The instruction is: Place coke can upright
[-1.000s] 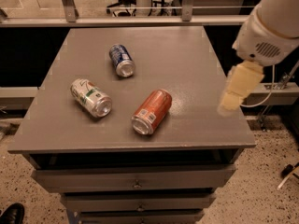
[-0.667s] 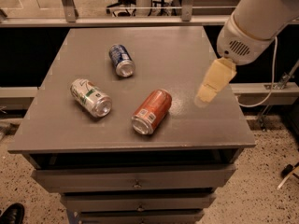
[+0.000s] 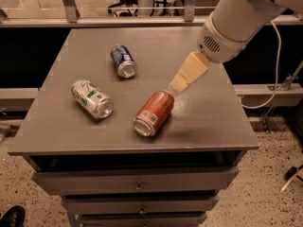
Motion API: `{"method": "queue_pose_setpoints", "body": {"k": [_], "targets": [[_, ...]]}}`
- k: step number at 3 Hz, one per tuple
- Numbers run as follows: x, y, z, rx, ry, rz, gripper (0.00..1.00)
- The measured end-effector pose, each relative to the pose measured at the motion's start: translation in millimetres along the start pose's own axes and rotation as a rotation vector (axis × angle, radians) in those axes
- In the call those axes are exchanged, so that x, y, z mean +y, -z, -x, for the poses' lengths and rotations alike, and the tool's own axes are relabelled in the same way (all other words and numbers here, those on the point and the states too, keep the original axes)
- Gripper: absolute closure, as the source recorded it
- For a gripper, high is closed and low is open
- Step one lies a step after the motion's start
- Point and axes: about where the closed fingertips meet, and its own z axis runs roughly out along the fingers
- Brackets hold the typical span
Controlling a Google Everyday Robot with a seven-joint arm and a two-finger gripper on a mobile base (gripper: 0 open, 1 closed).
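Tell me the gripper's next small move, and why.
Probably ease the gripper down and forward over the coke can. The can lies on its side on the table, and the gripper is close by its far end, not yet around it.

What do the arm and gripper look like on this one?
The arm is a thick, rounded white shell with a patch of small dark vent holes near its wrist. The gripper, by the far end of the coke can, is a pale tan wedge tapering to its tip. A white cable hangs beside the arm.
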Motion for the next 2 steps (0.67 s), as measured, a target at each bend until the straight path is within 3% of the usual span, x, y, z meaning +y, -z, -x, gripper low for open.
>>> {"method": "queue_pose_setpoints", "body": {"k": [1,2], "targets": [[-0.8,1.2,-0.4,0.0,-0.081,-0.006,0.0],[16.1,-0.2,6.2,0.002,-0.103,0.038,0.0]]}}
